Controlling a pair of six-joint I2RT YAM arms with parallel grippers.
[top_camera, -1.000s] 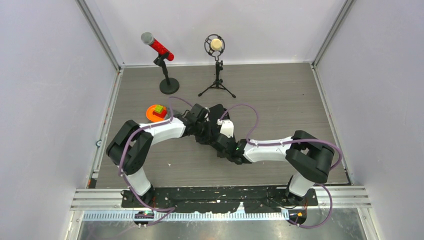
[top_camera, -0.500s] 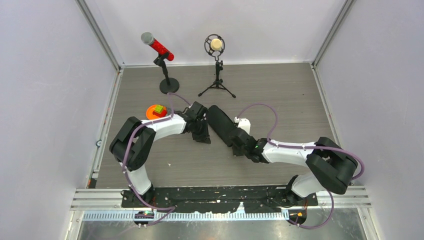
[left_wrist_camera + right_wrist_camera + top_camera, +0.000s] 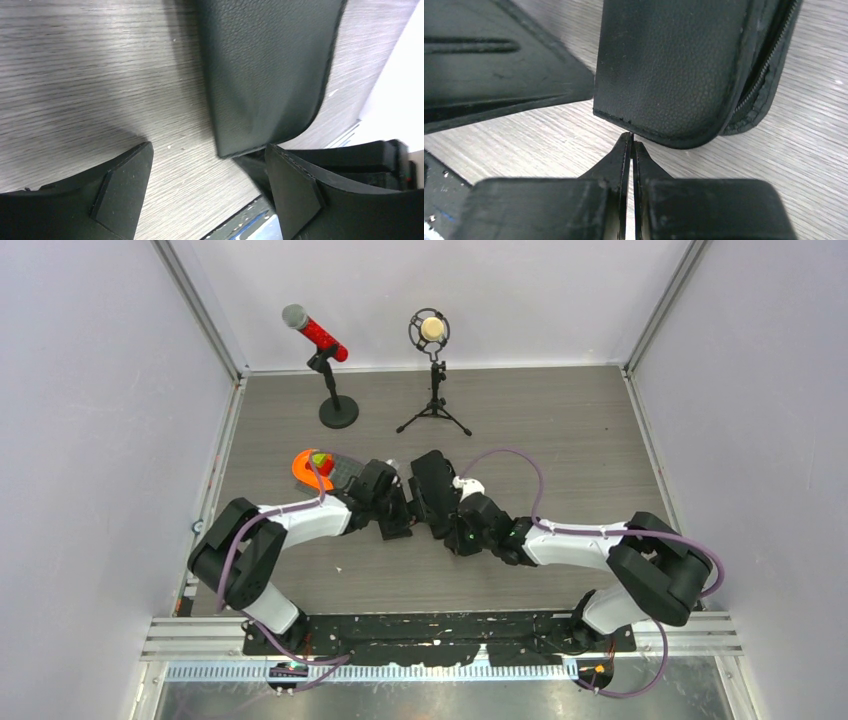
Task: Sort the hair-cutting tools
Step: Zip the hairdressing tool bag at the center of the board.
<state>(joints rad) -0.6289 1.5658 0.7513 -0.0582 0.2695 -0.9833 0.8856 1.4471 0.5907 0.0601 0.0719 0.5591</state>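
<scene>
**Right jaws pressed shut at the case rim, left jaws wide beside its corner**

The right gripper (image 3: 631, 142) has its two black wedge fingers pressed flat together, with only a hairline seam between them. Their tips meet the lower rim of the black case (image 3: 674, 65) at 12 o'clock. Whether they pinch any of that rim cannot be told.

The left gripper (image 3: 207, 190) stands spread wide, matte black fingers (image 3: 120, 192) well apart. A rounded corner of the case reaches down between them, closer to the finger at 3 o'clock and touching neither.

The case is flat, with a pebbled, leather-like skin and rounded corners. A zip track runs up its edge at 2 o'clock in the right wrist view, where two layers gape slightly. Its inside is hidden, and the hair-cutting tools are out of sight in every view.

The table (image 3: 560, 440) is grey, with a fine wood grain.

From above, both arms meet at mid-table over the case. At 10 o'clock from them an orange plate (image 3: 298, 470) carries small green and red blocks (image 3: 320, 459). At 11 o'clock a red microphone (image 3: 318, 333) tilts on a stand with a round base. At 12 o'clock a cream-headed microphone (image 3: 432, 330) sits in a ring mount on a tripod.
</scene>
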